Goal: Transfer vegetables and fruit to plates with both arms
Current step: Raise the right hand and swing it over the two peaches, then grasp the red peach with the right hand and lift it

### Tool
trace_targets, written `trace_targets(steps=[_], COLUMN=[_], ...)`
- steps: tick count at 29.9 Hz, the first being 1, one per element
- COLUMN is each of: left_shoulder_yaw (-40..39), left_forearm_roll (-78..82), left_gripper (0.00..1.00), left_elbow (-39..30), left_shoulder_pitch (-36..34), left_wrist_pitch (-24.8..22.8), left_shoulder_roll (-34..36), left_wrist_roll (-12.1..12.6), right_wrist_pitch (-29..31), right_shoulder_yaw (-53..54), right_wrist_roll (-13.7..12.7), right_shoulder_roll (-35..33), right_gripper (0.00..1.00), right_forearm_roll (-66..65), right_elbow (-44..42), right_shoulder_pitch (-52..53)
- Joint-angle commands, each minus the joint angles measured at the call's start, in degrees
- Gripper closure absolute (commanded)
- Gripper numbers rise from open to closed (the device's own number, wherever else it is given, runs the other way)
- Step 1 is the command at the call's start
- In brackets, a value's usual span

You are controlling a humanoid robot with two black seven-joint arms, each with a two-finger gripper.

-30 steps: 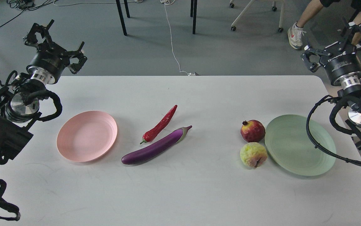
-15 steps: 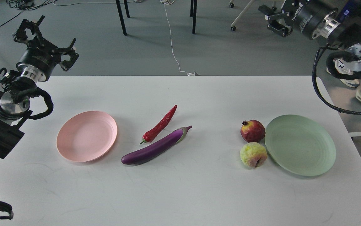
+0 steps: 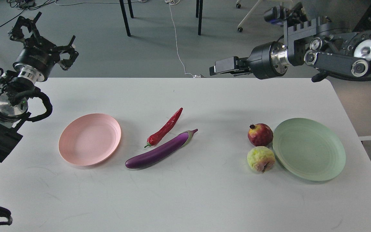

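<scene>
A purple eggplant (image 3: 159,150) lies slanted at the table's middle, with a red chili pepper (image 3: 166,127) just behind it. A pink plate (image 3: 89,139) sits empty to their left. A dark-red pomegranate (image 3: 260,134) and a yellow-green fruit (image 3: 260,158) rest against the left rim of an empty green plate (image 3: 308,149). My left gripper (image 3: 42,33) is open and empty, off the table's far left corner. My right gripper (image 3: 219,68) points left above the table's far edge, seen side-on, holding nothing I can see.
The white table (image 3: 185,199) fills the view; its far edge runs at the top third. Beyond it are grey floor, black table legs (image 3: 125,17), a white cable (image 3: 177,48) and a wheeled chair base (image 3: 263,13).
My right arm swung from beyond the far right corner to over the table's far edge, its gripper now pointing left. My left gripper shifted slightly up and left. The produce and plates have not moved.
</scene>
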Motion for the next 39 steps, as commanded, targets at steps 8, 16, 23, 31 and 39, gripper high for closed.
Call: trace_targets(steps=[8,16,23,31,39], left_shoulder_yaw=[0.1,0.6,0.9,1.0,0.9], left_forearm_roll=[0.1,0.1,0.1,0.1,0.1], left_gripper=[0.02,0.02,0.02,0.02,0.02], left_elbow=[-0.7,-0.8,-0.8,-0.8,-0.8], left_shoulder_pitch=[0.0,0.0,0.0,0.0,0.0], left_wrist_pitch=[-0.3,-0.9,-1.0,-0.9,-0.9], left_shoulder_roll=[-0.1,-0.4,0.5,0.9,1.4], left_wrist_roll=[0.0,0.0,0.2,0.3,0.2], right_wrist_pitch=[-7.9,-8.3,-11.0,-11.4,-11.4], right_shoulder_yaw=[-16.6,-22.8,-23.0,-23.2,-23.1], right_wrist_roll=[0.5,3.9,6.2,5.9,5.7], right_shoulder_roll=[7.8,9.5,7.4,8.4,8.4], right_gripper=[0.02,0.05,0.12,0.21,0.42], right_forearm_roll=[-16.3,-17.9,-20.8,-21.2,-21.2], right_elbow=[0.1,-0.1,-0.3,-4.2,-3.9], right_shoulder_pitch=[-0.8,-3.1,-7.3,-10.3,-9.9])
